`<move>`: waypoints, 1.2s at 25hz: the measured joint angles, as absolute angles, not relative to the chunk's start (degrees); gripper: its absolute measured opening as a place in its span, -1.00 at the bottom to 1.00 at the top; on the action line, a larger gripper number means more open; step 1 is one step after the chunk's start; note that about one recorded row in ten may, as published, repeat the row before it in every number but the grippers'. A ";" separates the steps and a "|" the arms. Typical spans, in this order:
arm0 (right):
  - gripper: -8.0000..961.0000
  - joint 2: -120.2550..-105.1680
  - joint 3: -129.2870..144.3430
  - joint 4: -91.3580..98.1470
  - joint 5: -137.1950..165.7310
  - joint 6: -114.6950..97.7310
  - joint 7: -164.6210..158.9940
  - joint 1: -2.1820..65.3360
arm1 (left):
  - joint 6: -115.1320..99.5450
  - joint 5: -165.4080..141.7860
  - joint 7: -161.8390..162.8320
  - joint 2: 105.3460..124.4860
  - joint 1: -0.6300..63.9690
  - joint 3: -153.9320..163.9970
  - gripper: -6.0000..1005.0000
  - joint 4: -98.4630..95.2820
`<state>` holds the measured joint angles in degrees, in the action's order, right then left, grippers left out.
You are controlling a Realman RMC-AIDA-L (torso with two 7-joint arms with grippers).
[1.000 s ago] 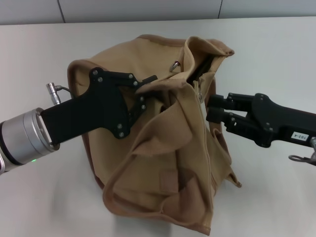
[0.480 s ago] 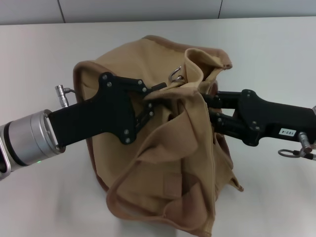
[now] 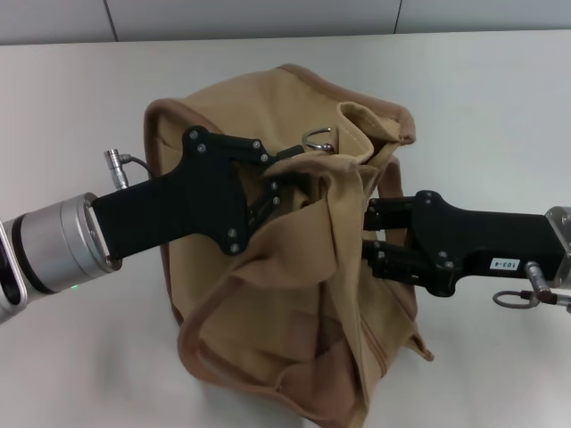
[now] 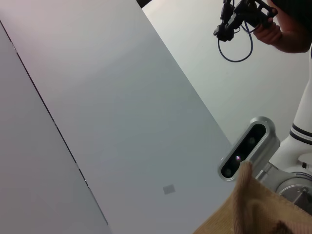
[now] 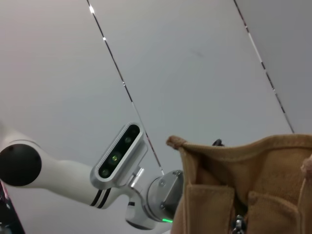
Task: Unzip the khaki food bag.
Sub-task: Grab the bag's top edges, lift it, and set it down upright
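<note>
The khaki food bag (image 3: 294, 294) sits crumpled in the middle of the white table (image 3: 500, 107), with a metal ring (image 3: 319, 138) at its top. My left gripper (image 3: 284, 183) comes in from the left and is shut on a fold of the bag's top fabric. My right gripper (image 3: 368, 239) comes in from the right and presses into the bag's side seam, its tip hidden behind a fabric fold. The right wrist view shows the bag's top edge (image 5: 273, 170) and a small silver zipper pull (image 5: 238, 224). The left wrist view shows only a corner of the bag (image 4: 258, 214).
The table's far edge meets a grey wall (image 3: 268, 18). The right wrist view shows my left arm (image 5: 161, 195) and its wrist camera (image 5: 117, 156). In the left wrist view a person's hand (image 4: 280, 29) holds a black device with a cable high up.
My right gripper has moved left and down along the bag's side. My left gripper has barely moved. The bag's top stands about as high as before.
</note>
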<state>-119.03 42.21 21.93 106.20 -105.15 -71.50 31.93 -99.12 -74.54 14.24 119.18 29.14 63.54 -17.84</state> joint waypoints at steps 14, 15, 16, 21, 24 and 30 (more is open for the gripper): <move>-0.17 -118.94 42.87 21.85 105.87 -104.72 -77.49 32.40 | -99.03 -74.45 14.24 119.18 29.53 63.53 -0.74 -17.84; -0.17 -118.94 42.50 21.82 105.79 -104.02 -77.50 32.24 | -99.03 -74.43 14.23 119.18 29.53 63.53 -0.74 -17.85; -0.17 -118.96 42.09 21.73 105.75 -103.53 -77.51 32.13 | -99.03 -74.43 14.23 119.18 29.53 63.53 -0.74 -17.85; -0.17 -119.18 40.64 21.40 105.64 -102.29 -77.38 31.95 | -99.39 -74.40 14.27 119.17 29.47 63.54 -0.73 -17.84; -0.17 -119.36 40.78 21.11 105.59 -101.44 -76.69 32.21 | -99.55 -74.41 14.32 119.17 29.57 63.55 -0.73 -17.84; -0.19 -119.50 41.03 16.96 105.72 -99.64 -73.53 34.35 | -99.66 -73.42 14.26 119.16 30.42 63.87 -0.73 -17.36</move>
<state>-119.50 41.03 16.96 105.72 -99.64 -73.53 34.35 -99.66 -73.42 14.26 119.16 30.41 63.87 -17.36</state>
